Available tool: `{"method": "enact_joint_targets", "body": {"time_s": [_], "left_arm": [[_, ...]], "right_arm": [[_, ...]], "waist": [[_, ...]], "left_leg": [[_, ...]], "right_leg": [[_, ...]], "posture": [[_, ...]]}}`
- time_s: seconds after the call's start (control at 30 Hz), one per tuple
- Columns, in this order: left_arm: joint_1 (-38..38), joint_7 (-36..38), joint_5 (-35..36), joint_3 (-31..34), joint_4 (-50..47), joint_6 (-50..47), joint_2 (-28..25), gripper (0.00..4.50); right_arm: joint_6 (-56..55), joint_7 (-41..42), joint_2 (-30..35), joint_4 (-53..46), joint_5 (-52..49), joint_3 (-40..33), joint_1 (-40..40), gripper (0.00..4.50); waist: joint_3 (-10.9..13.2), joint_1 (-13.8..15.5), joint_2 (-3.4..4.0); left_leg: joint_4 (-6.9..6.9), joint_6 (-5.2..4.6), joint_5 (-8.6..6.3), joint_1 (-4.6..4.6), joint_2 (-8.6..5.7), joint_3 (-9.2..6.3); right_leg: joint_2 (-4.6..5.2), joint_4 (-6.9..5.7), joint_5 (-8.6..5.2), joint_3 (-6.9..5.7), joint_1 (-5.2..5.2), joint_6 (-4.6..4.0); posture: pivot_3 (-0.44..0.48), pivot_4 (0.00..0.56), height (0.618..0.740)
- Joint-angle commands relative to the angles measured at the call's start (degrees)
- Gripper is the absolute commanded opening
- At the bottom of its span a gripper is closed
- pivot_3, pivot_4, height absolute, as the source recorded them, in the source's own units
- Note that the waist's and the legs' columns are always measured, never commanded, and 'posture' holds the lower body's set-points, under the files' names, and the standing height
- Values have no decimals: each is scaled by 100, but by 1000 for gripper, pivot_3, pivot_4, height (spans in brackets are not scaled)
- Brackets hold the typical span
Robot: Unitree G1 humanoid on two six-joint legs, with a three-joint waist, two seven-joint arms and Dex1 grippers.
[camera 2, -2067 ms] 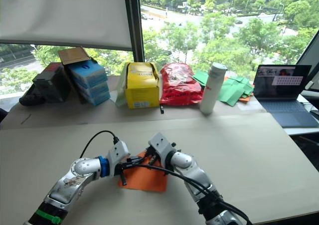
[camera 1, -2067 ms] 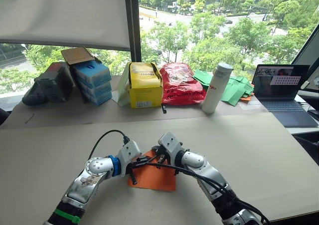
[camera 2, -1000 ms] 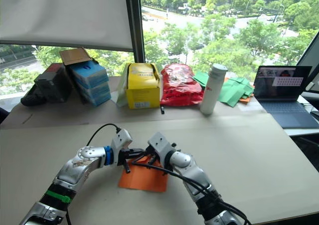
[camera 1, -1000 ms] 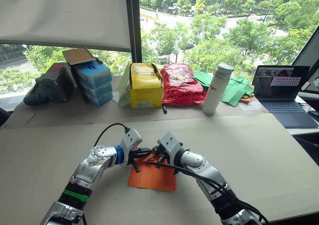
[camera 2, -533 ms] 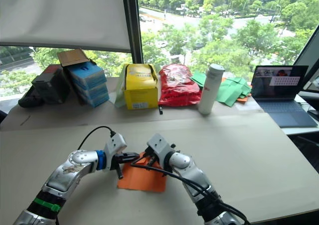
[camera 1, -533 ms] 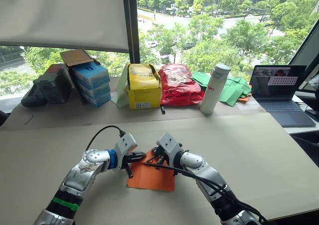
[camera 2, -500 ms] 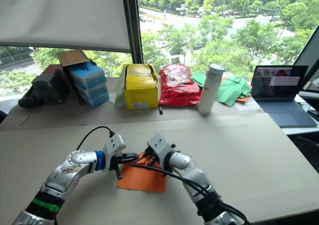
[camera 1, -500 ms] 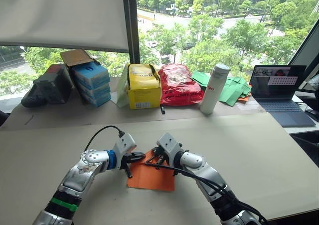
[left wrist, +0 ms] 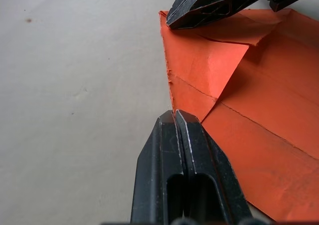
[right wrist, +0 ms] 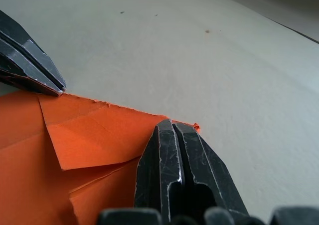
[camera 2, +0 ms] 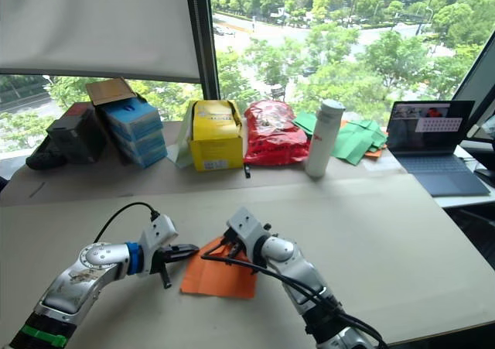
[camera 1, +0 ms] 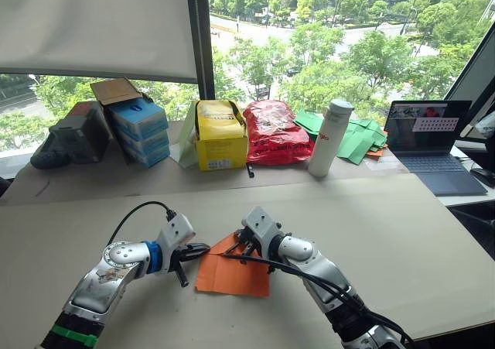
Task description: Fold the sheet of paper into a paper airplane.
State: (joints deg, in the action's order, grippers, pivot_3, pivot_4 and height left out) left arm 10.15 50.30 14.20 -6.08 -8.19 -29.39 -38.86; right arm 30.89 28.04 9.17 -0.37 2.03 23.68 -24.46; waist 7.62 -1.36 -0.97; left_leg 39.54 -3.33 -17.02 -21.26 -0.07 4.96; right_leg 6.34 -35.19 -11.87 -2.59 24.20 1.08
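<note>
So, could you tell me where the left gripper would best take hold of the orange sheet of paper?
Probably at the sheet of paper's left edge, coming from the robot's left. The sheet lies flat on the table, so only an edge offers purchase, and the shut left gripper already sits there. The right gripper is at the far corner.

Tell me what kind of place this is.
Probably an upper-floor office or lab: a large window looks down on trees and a road, an open laptop sits on the table, and boxes of supplies line the sill.
</note>
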Motion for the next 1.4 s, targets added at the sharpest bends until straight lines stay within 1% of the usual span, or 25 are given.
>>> {"method": "enact_joint_targets", "body": {"time_s": [0.03, 0.23, 0.37, 0.5, 0.57, 0.67, 0.77, 0.83, 0.9, 1.07, 1.17, 1.2, 1.33, 1.4], "left_arm": [[-232, 2, -101, -69, 188, -339, -175, 50], [-167, 42, -142, -32, 142, -224, -323, 50], [250, 196, -8, 89, -66, -226, -432, 50], [714, 293, 85, 105, -70, -244, -409, 50], [846, 363, 166, 98, -64, -247, -353, 50], [951, 443, 253, -160, -53, -125, -9, 50], [870, 505, 137, -452, 99, 68, 271, 50], [807, 528, 15, -650, 302, 228, 407, 50], [774, 528, -107, -771, 506, 364, 449, 50], [747, 513, -318, -902, 875, 627, 485, 50], [748, 533, -341, -934, 940, 664, 495, 50], [747, 537, -329, -933, 947, 655, 504, 50], [770, 560, -326, -969, 951, 640, 514, 50], [797, 584, -324, -973, 971, 639, 508, 50]], "right_arm": [[163, 52, 41, 214, 69, 63, 65, 0], [173, 67, 45, 192, 75, 45, 41, 0], [181, 83, 91, 108, 73, 5, 41, 0], [183, 82, 103, -36, 52, -27, 32, 0], [196, 96, 110, -131, 32, -43, 32, 0], [261, 174, 135, -501, -91, -134, 52, 0], [400, 281, 198, -913, -218, -181, 105, 0], [548, 349, 280, -1240, -294, -217, 168, 0], [717, 448, 403, -1628, -382, -250, 272, 0], [1139, 724, 780, -2639, -756, -352, 635, 0], [1349, 1150, 1248, -3413, -1187, -376, 1029, 0], [1389, 1360, 1516, -3652, -1329, -338, 1200, 0], [1424, 1777, 2139, -4086, -1721, -229, 1627, 0], [1494, 1823, 2363, -4135, -1704, -7, 1719, 0]], "waist": [[0, -5, 0], [0, -35, 0], [2, -34, 1], [5, -15, -1], [6, 3, -3], [8, 29, 1], [8, 46, 0], [9, 52, 0], [9, 56, -2], [9, 67, -2], [9, 77, -2], [9, 78, -3], [10, 92, -5], [10, 91, -5]], "left_leg": [[0, 0, 0, 0, 0, 1], [-9, 7, -3, 2, -1, 3], [-10, 9, -2, 1, -1, 4], [-10, 7, 0, -8, -2, 4], [-10, 3, 3, -14, -2, 3], [-10, 2, 4, -24, -3, 5], [-5, -1, 5, -58, -5, 6], [19, -2, 6, -101, -5, 10], [31, -4, 7, -121, -5, 19], [35, -8, 6, -105, -1, 17], [35, -22, -3, -96, 0, 11], [35, -30, -7, -93, 0, 11], [36, -68, -30, -63, 1, 5], [36, -73, -33, -55, 2, 4]], "right_leg": [[0, 0, 0, 1, 0, 0], [2, 0, 0, 6, 2, -1], [2, 0, 0, 5, 4, -1], [1, 1, 0, 2, 9, -1], [1, 3, 0, -3, 11, -1], [-2, 4, 0, -5, 17, -1], [-14, 6, 1, -23, 37, 0], [-33, -6, 1, -39, 76, 0], [-61, -12, 1, -38, 92, 1], [-68, -4, 1, -37, 73, 2], [-67, -4, 0, -36, 61, 4], [-66, -2, -1, -37, 57, 6], [-62, 13, -1, -43, 17, 11], [-53, 12, -1, -43, 12, 11]], "posture": [[0, 150, 740], [0, 150, 740], [0, 150, 740], [0, 150, 740], [0, 150, 740], [0, 150, 740], [0, 150, 740], [0, 150, 740], [0, 150, 740], [0, 150, 740], [0, 150, 740], [0, 150, 740], [0, 150, 740], [0, 150, 740]]}}
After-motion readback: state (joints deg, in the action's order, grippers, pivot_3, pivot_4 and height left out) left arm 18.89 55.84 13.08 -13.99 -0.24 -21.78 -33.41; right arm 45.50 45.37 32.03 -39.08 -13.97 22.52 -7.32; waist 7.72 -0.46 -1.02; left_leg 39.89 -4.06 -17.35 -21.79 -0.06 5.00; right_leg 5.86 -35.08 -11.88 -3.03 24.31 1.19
